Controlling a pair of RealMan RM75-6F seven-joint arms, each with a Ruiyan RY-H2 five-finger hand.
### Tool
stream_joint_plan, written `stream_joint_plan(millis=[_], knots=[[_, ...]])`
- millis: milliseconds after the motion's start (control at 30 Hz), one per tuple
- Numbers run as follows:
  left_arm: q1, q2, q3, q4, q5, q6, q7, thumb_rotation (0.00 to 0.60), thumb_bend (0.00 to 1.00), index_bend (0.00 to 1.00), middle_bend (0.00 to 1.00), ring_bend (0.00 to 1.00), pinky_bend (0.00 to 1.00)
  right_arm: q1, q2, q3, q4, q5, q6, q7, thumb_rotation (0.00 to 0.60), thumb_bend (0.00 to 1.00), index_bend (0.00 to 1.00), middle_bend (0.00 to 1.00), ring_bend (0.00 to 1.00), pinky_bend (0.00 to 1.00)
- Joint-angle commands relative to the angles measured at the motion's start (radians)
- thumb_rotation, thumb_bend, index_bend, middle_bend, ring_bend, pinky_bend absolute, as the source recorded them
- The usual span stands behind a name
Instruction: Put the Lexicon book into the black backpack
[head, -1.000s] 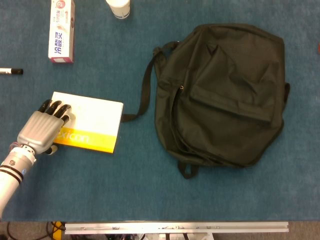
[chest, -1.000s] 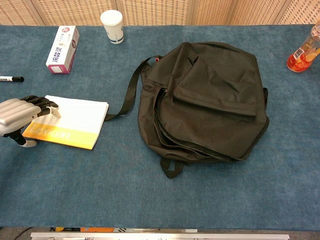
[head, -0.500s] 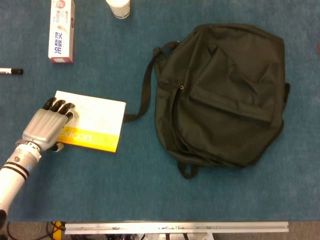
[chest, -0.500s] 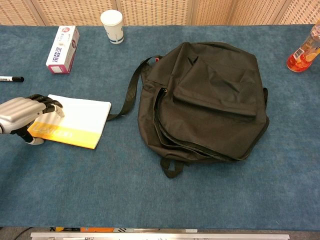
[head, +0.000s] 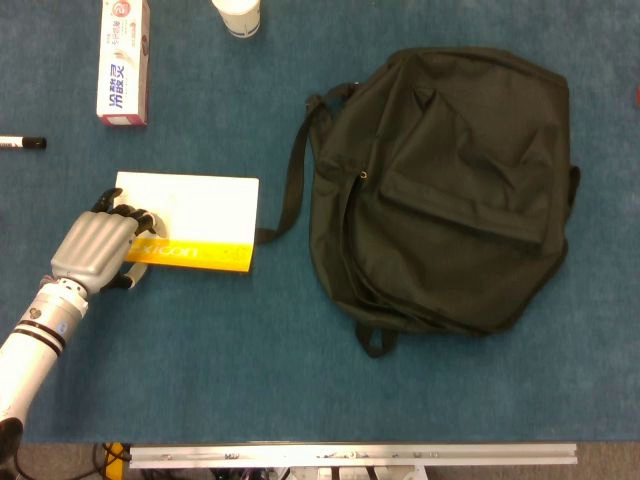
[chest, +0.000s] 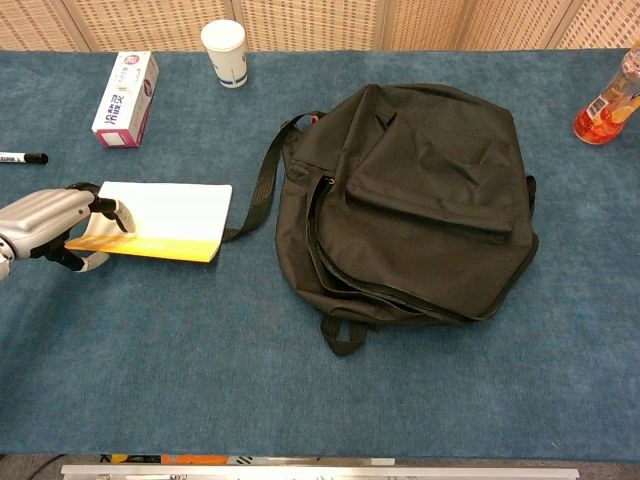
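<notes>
The Lexicon book (head: 195, 215) (chest: 160, 215), white with a yellow band, sits left of centre on the blue table. Its left end is raised and it tilts. My left hand (head: 98, 250) (chest: 45, 220) grips that left end, fingers on the cover and thumb below. The black backpack (head: 450, 190) (chest: 420, 200) lies flat to the right. Its zip is open, and its strap (head: 292, 170) reaches toward the book's right edge. My right hand shows in neither view.
A toothpaste box (head: 123, 62) (chest: 125, 98) and a paper cup (head: 237, 15) (chest: 223, 52) stand at the back left. A marker (head: 22, 143) (chest: 22, 158) lies by the left edge. A red bottle (chest: 605, 105) stands at the far right.
My left hand has taken hold of the book's left end, lifted it and slid the book right, toward the backpack strap. The backpack has not moved.
</notes>
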Motion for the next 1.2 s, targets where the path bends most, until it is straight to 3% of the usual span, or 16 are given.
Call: stream_joint_plan(millis=[33, 300, 667, 1200], knots=[[0.006, -0.021, -0.006, 0.031, 0.019, 0.022, -0.066, 0.6, 0.38, 0.38, 0.37, 0.28, 0.08, 0.001, 0.001, 0.0, -0.001, 0.002, -0.003, -0.002, 0.6, 0.29, 0.4, 0.43, 0.29, 0.5], [0.008, -0.049, -0.013, 0.073, 0.039, 0.054, -0.138, 0.6, 0.38, 0.4, 0.38, 0.29, 0.08, 0.003, 0.002, 0.0, -0.003, 0.016, -0.019, -0.008, 0.6, 0.27, 0.4, 0.43, 0.29, 0.5], [0.022, -0.079, -0.025, 0.113, 0.055, 0.122, -0.183, 0.6, 0.39, 0.52, 0.4, 0.31, 0.09, 0.002, 0.008, -0.002, -0.009, 0.02, -0.026, -0.006, 0.6, 0.27, 0.4, 0.43, 0.29, 0.5], [0.028, -0.1, -0.054, 0.111, 0.039, 0.158, -0.262, 0.6, 0.39, 0.62, 0.44, 0.35, 0.12, -0.004, 0.021, -0.008, -0.013, 0.026, -0.033, 0.009, 0.6, 0.26, 0.4, 0.43, 0.29, 0.5]])
